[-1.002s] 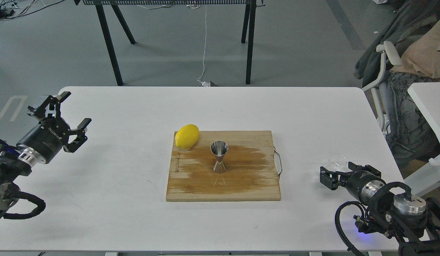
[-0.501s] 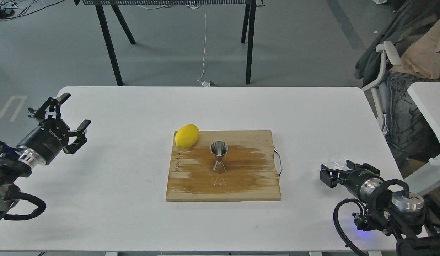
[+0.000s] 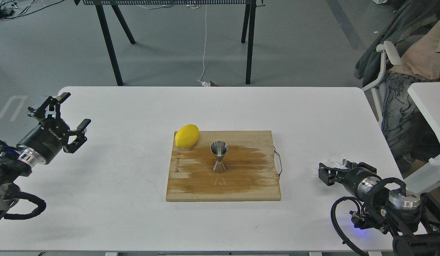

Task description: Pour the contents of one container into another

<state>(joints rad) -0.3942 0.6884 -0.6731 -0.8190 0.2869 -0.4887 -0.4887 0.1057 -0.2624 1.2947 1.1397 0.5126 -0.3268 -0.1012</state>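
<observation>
At the lower right of the frame, my right gripper [image 3: 331,173] sits low by the glass cup [image 3: 338,160], which stands on the white table [image 3: 134,106] just above and behind my fingers. Seen end-on and dark, so I cannot tell whether those fingers are apart or together, or whether they touch the cup at all. That cup is clear, rounded, stemless: I judge it light, hard, slick and easy to crack, so I'd take it across the belly, below the rim, with gentle pressure.

Centre frame, the jigger [image 3: 219,156] stands upright on the wooden cutting board [image 3: 241,185]. Polished steel, two cones meeting at a narrow waist, mouth open upward. Small target and a narrow foot, likely easy to tip. The board is streaked dark across its middle, with a wire handle on its right edge. A smooth yellow lemon [image 3: 187,136] rests on its upper left corner.

Far left, my left gripper [image 3: 67,113] hovers with fingers spread wide, holding nothing.
</observation>
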